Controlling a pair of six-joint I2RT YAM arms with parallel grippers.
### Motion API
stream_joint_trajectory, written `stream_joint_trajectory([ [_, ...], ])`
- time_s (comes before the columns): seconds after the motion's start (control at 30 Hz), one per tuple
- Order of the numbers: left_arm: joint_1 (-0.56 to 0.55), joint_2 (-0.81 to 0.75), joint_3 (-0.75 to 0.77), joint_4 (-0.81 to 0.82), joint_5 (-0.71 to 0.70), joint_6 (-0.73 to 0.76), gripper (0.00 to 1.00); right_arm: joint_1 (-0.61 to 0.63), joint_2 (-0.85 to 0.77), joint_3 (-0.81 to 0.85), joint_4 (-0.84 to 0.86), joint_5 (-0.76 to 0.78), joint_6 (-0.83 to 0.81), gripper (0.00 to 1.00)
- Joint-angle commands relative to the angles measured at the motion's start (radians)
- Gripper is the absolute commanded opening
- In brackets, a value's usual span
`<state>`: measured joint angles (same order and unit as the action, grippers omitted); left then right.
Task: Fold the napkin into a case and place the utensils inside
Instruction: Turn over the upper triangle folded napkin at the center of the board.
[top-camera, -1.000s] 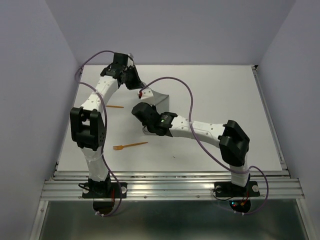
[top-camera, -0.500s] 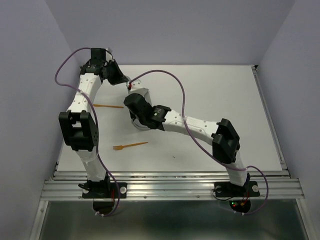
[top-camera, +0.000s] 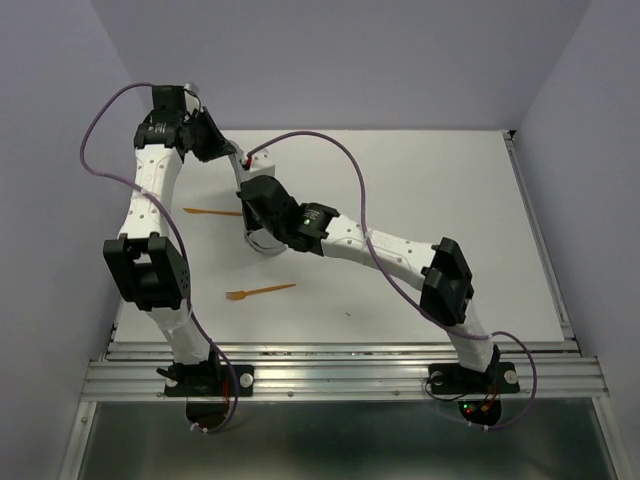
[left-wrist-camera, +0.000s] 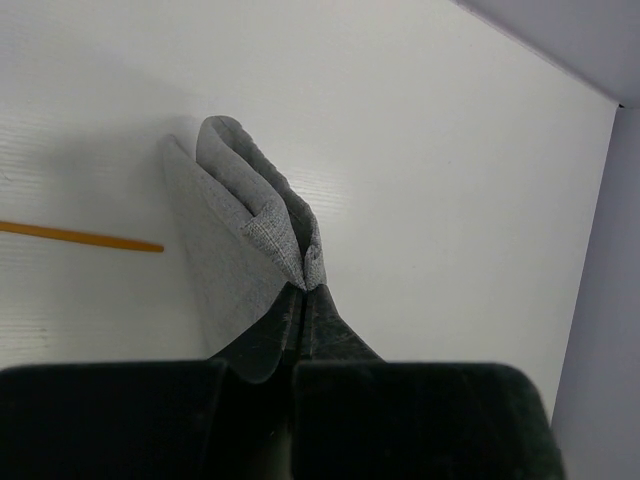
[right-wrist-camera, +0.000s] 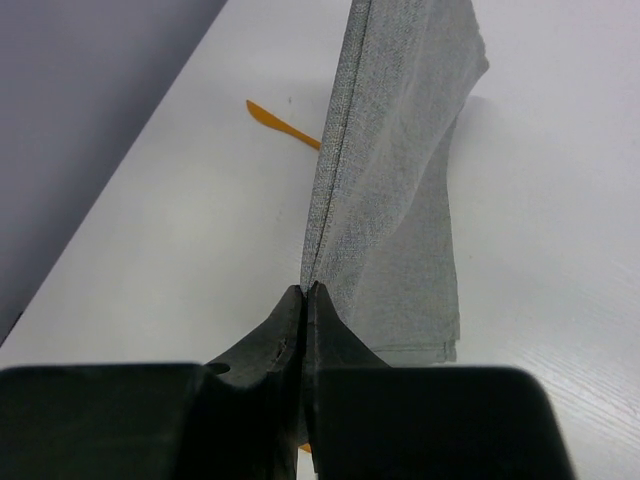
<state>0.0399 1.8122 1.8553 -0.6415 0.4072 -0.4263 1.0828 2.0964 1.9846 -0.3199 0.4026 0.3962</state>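
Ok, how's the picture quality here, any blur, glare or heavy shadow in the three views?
Top external view: even, soft light on the white table, no glare. Left wrist view: the soft grey cloth napkin is sharp, casting a soft shadow leftward; the black left gripper shows almost no detail. Right wrist view: cloth weave crisp, table bright at right, black right gripper equally dark.

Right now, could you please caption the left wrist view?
Left gripper pinches a folded grey cloth napkin, thin orange plastic utensil lying beside.
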Motion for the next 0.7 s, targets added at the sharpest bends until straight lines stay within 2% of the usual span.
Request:
stream_joint_trajectory([
  [0.0, 0.018, -0.096, 0.090, 0.075, -0.076, 0.041, 0.00, 0.063, 0.034, 0.078, -0.015, -0.088, 0.007, 0.01],
  [0.27, 0.026, -0.137, 0.101, 0.054, -0.093, 0.043, 0.00, 0.100, 0.053, 0.114, -0.010, -0.097, 0.023, 0.01],
  [0.43, 0.018, -0.143, 0.093, 0.066, -0.080, 0.026, 0.00, 0.100, -0.024, -0.024, 0.039, -0.055, 0.055, 0.01],
  [0.57, 0.002, -0.146, 0.078, 0.074, -0.116, 0.006, 0.00, 0.100, -0.067, -0.102, 0.088, -0.086, 0.078, 0.01],
  [0.67, 0.002, -0.169, 0.074, 0.082, -0.116, 0.009, 0.00, 0.100, -0.062, -0.099, 0.087, -0.120, 0.087, 0.01],
])
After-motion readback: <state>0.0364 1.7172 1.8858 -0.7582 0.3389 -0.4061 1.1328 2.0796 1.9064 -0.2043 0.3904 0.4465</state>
